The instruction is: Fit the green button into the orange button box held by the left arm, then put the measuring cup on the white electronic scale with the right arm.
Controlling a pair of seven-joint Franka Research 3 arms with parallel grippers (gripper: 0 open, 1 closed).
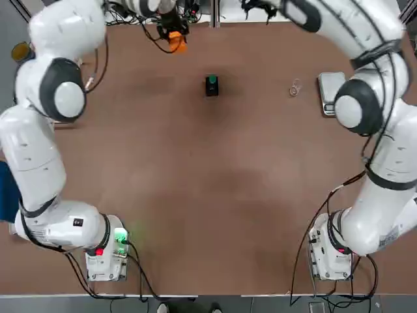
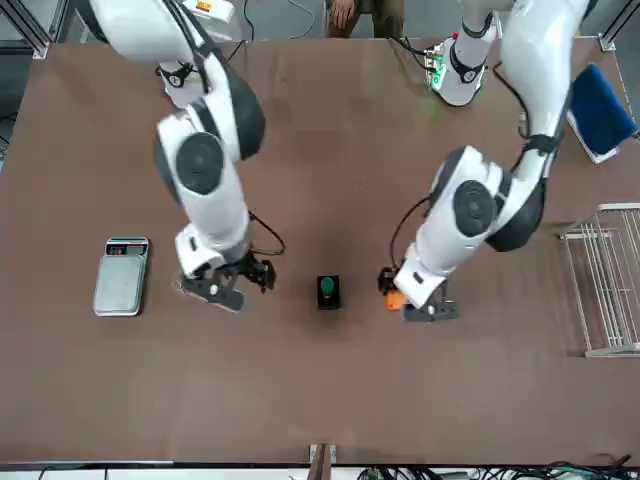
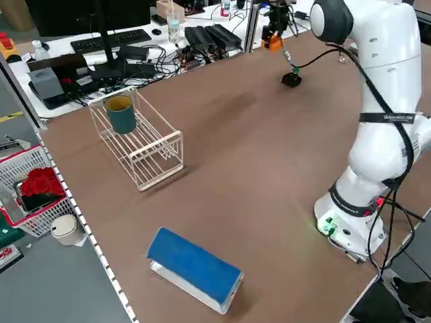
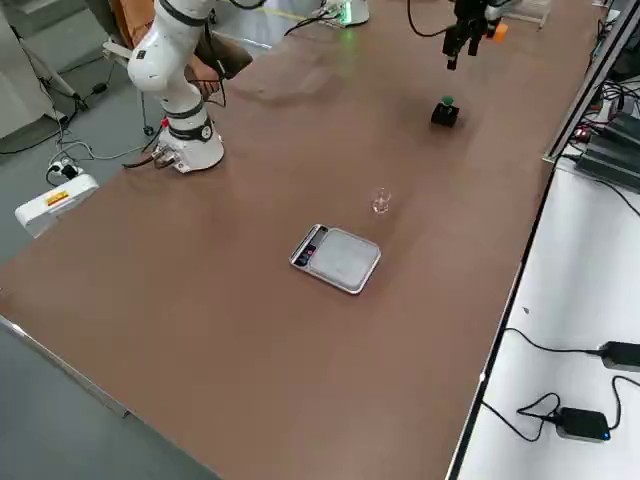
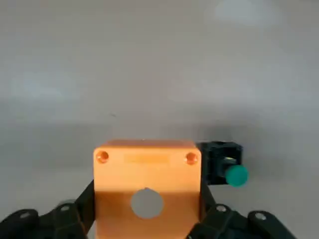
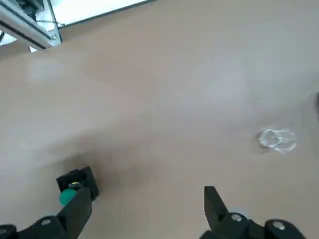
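Orange box [image 5: 146,189] is clamped in my left gripper [image 2: 425,303], hole empty. The green button [image 1: 212,84] sits loose on the table, cup [image 1: 295,88] and scale [image 1: 331,93] further right. Right gripper [image 2: 226,283] hangs open, holding nothing; a sloppy grab could tip that button.

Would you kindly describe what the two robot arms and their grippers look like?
Both arms have glossy white rounded shells with dark grey joint caps. Black cables trail along them and from their white bases; the left arm's base shows green and red lights. The left gripper and right gripper have black fingers.
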